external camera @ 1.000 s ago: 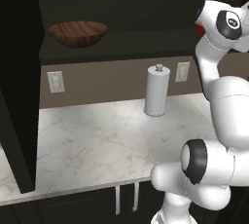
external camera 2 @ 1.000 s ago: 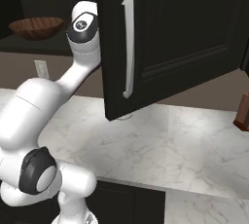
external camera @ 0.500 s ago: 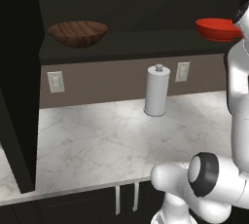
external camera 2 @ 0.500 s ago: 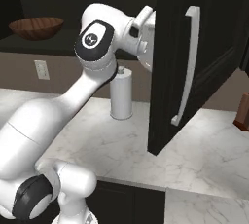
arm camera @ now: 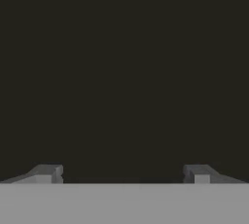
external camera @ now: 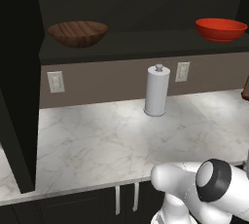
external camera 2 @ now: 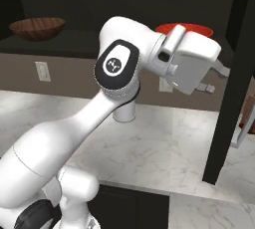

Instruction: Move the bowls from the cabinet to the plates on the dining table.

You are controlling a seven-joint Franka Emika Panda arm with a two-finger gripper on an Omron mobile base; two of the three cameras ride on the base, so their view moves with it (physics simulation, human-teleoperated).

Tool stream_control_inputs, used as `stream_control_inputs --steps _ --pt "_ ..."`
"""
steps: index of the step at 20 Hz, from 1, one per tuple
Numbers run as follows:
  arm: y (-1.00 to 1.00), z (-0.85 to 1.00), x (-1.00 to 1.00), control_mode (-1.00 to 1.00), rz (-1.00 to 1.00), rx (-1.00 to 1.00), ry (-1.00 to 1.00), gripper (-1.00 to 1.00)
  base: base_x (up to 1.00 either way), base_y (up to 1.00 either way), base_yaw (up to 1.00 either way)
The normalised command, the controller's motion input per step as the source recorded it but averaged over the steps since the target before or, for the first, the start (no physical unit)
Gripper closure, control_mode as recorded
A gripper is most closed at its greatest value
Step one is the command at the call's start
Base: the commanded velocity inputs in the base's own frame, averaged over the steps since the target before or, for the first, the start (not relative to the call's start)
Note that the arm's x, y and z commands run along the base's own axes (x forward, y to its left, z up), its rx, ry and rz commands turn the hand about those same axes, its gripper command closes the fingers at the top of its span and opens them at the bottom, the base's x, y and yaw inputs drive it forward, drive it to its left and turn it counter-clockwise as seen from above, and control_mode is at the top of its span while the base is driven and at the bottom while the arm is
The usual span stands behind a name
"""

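Over the last second the right cabinet door (external camera 2: 226, 88) has swung from half-closed to fully open, and the arm has slid off the red bowl (external camera: 221, 28), so both bowls now sit exposed on the cabinet (external camera: 136, 43) shelf, the wooden bowl (external camera: 78, 33) at the left end and the red one at the right. The gripper (arm camera: 121, 173) has its fingers spread wide with nothing between them, facing a dark surface up at shelf height beside the red bowl. I judge the opening step done and the first pick, likely the red bowl, next; neither bowl has left the shelf.
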Motion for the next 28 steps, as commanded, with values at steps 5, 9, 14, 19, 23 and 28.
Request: stream_control_inputs --steps 5,9,14,19,23,28 --pt "0.13 0.00 0.01 -1.00 0.00 0.00 -0.01 -1.00 0.00 0.00 0.00" --pt "0.51 0.23 0.00 -1.00 0.06 0.01 -0.11 -1.00 0.00 0.00 0.00" --pt "0.61 0.33 0.00 -1.00 0.17 0.04 -0.11 -1.00 0.00 0.00 0.00" --pt "0.66 0.22 0.00 -1.00 0.22 0.12 -0.07 -1.00 0.00 0.00 0.00" --pt "0.69 0.00 0.00 -1.00 0.30 0.16 -0.02 -1.00 0.00 0.00 0.00" --pt "0.73 0.00 0.00 -1.00 0.34 0.15 -0.01 -1.00 0.00 0.00 0.00"
